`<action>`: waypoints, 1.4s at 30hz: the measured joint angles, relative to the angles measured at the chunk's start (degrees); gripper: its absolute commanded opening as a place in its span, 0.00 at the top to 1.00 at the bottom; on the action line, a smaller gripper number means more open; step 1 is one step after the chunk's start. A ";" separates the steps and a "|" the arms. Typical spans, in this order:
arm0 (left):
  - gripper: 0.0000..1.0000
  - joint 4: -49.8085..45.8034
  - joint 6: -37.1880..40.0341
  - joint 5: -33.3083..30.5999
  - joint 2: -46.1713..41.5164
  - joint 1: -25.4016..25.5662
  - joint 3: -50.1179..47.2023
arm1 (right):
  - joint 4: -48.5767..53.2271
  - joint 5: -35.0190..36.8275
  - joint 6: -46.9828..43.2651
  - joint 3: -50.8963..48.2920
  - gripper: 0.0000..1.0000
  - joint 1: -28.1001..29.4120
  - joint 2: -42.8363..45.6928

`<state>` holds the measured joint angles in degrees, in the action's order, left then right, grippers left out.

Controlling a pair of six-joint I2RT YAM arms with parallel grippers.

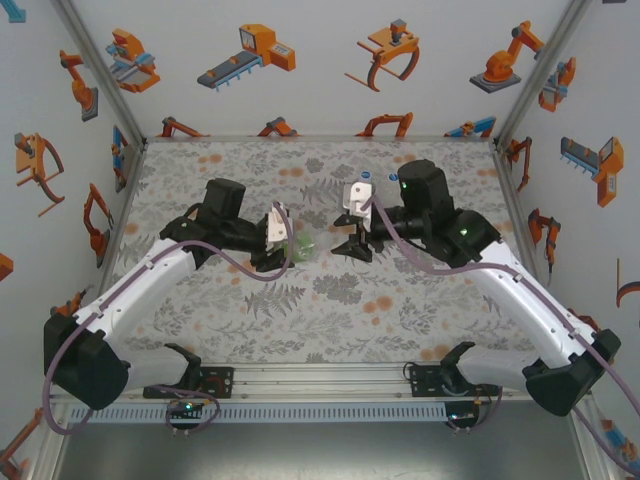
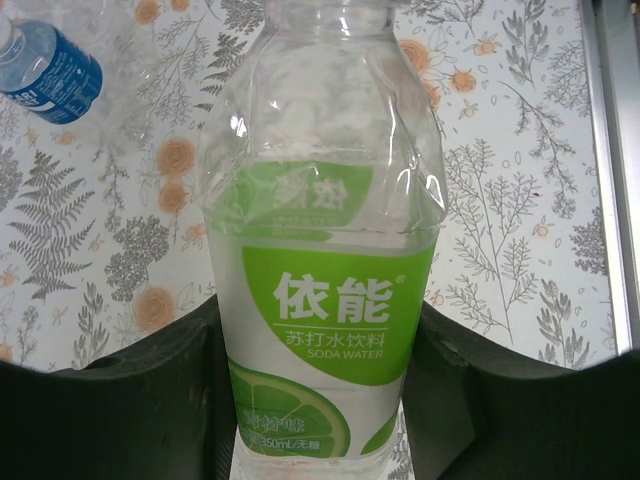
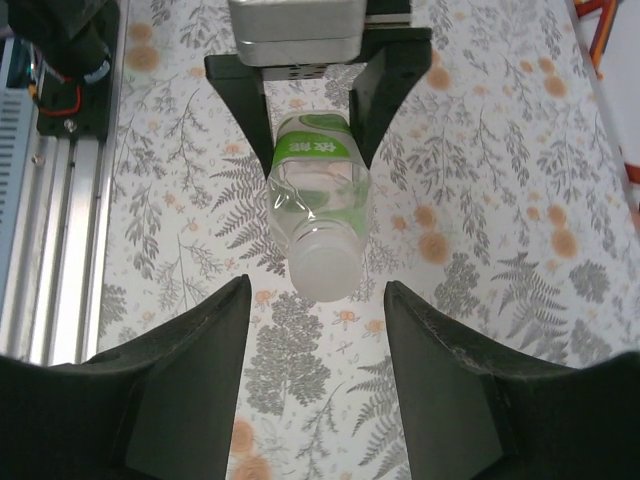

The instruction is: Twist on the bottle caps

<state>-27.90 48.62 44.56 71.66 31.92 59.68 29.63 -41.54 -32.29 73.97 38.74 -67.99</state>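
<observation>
One green bottle (image 3: 310,195) fills the left pincer (image 2: 318,385); right pincer (image 3: 318,330) seemingly clear.

Desk (image 1: 330,320): covered in a grey fern print with orange blooms. Aluminium rail (image 1: 320,375): runs along the desk's near edge. White walls (image 1: 300,90): enclose the desk's back and sides, bearing orange machine drawings (image 1: 250,55). Metal posts (image 1: 100,70): rise from the desk's far corners.

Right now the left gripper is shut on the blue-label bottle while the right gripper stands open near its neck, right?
No: the left gripper is shut on the green-label bottle, as the left wrist view shows. The right gripper does stand open near its neck.
</observation>
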 measured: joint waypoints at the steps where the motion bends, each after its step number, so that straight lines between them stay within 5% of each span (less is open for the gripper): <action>1: 1.00 -0.22 0.17 0.20 0.00 0.04 0.00 | -0.09 -0.24 -1.18 -0.13 0.47 0.28 -0.24; 22: 1.00 -1.36 1.22 1.62 0.00 0.42 0.02 | -1.44 -0.90 -5.35 -1.92 0.60 1.97 -2.75; 28: 1.00 -1.68 1.25 1.60 0.00 0.42 0.11 | -1.62 -0.83 -5.53 -1.95 0.75 1.97 -2.89; 33: 1.00 -2.14 1.25 1.33 0.00 0.42 0.13 | -2.14 -0.57 -5.46 -2.64 1.00 2.03 -2.75; 42: 1.00 -2.49 1.60 2.08 0.02 0.90 0.20 | -7.50 0.24 -5.11 -8.17 1.00 2.40 1.97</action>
<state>-30.39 50.22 46.63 71.68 32.82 59.88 22.13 -41.30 -37.41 65.80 41.15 -66.02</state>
